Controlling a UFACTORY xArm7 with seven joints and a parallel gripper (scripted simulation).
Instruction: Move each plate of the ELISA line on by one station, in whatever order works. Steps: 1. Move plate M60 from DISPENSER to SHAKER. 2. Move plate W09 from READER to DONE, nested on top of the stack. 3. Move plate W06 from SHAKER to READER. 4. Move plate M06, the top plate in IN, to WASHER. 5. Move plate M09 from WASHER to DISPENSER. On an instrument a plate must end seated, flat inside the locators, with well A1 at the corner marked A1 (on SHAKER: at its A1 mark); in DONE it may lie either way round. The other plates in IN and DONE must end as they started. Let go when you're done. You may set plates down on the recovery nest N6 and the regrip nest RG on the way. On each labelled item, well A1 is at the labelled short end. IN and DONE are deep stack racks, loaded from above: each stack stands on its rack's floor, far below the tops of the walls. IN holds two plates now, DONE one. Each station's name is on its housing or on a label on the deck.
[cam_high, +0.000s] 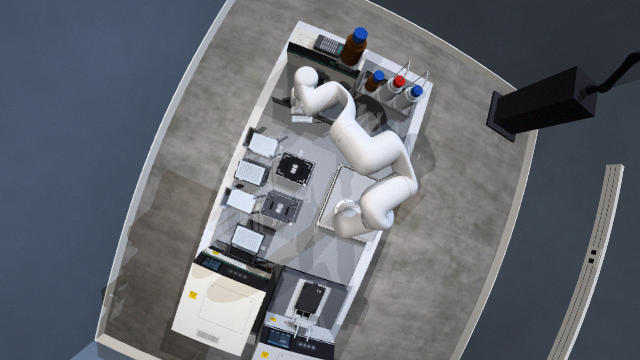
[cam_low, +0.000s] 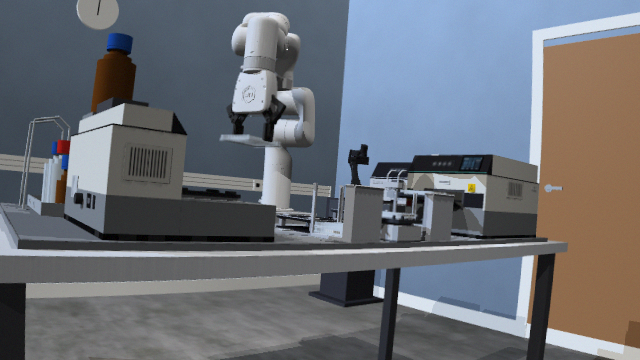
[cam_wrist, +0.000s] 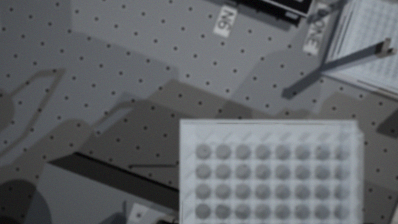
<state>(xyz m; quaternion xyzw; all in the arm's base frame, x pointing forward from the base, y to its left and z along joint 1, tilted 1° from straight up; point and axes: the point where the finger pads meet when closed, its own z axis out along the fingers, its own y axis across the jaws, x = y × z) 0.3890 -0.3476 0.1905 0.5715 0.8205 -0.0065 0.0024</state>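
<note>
My gripper (cam_low: 252, 134) is shut on a clear well plate (cam_low: 245, 140) (cam_high: 302, 118) (cam_wrist: 270, 172) and holds it level, high above the deck, near the back end of the table. I cannot read the plate's label. The wrist view looks down past the plate at the perforated deck, with the N6 label (cam_wrist: 226, 22) and the corner of a stack rack (cam_wrist: 345, 57) beside a label ending in "ONE" (cam_wrist: 315, 40). A white plate (cam_wrist: 370, 45) lies inside that rack. The fingers themselves are hidden in the wrist view.
A row of racks and nests with white plates (cam_high: 250, 171) (cam_high: 246, 238) runs along the deck's left side. Black nests (cam_high: 295, 168) (cam_high: 281, 206) sit beside them. A boxy instrument (cam_low: 125, 165) with a brown bottle (cam_low: 114, 75) stands close by. Two larger instruments (cam_high: 220, 305) (cam_high: 310, 297) fill the far end.
</note>
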